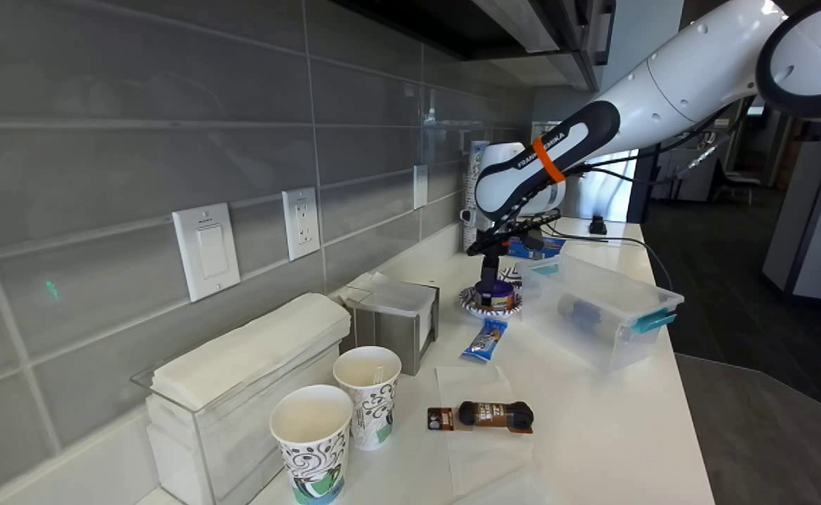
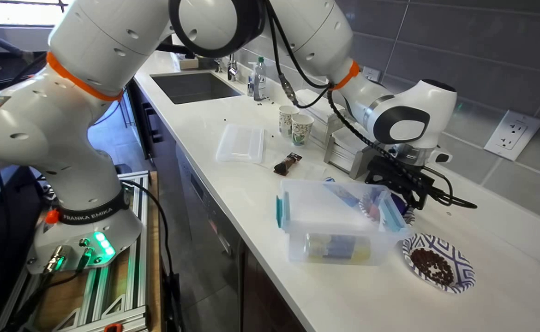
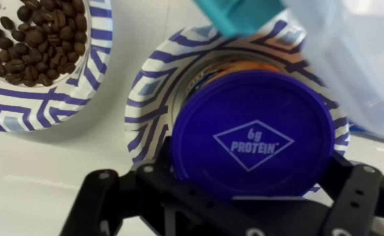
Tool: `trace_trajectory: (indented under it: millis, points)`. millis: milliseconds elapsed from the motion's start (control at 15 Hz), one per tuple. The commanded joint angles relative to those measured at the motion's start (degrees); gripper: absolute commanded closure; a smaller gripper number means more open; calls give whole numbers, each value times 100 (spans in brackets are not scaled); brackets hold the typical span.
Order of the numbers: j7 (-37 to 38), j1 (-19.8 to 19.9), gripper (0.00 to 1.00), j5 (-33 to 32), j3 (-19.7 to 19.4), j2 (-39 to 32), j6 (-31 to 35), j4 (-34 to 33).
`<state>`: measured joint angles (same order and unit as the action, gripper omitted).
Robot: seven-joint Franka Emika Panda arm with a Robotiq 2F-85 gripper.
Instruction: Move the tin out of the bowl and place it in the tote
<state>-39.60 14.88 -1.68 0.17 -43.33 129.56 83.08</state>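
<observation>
The tin, with a purple lid, sits in the bowl in an exterior view (image 1: 502,297) and in the wrist view (image 3: 253,131); in an exterior view (image 2: 398,203) it is mostly hidden. The patterned bowl (image 3: 149,82) surrounds its base and also shows in an exterior view (image 1: 468,303). My gripper (image 3: 251,154) reaches down from above; its fingers touch both sides of the lid with no clear gap, so it looks shut on the tin. The clear tote with teal handles (image 2: 344,231) stands close beside the bowl, also in an exterior view (image 1: 617,351), and holds a can (image 2: 339,247).
A bowl of coffee beans (image 2: 465,267) stands close by. A blue snack wrapper (image 1: 485,340), a dark packet (image 1: 484,416), paper cups (image 1: 312,435) and napkin holders (image 1: 393,315) are on the counter. The tiled wall (image 1: 375,154) and an overhead cabinet (image 1: 551,28) are near the arm.
</observation>
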Motion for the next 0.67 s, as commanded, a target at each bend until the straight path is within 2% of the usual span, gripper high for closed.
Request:
trace_trajectory:
  millis: [0, 600]
  points:
    - [230, -110, 29, -192, -119, -91, -310, -177]
    - [425, -185, 29, -387, -150, -58, -490, -294]
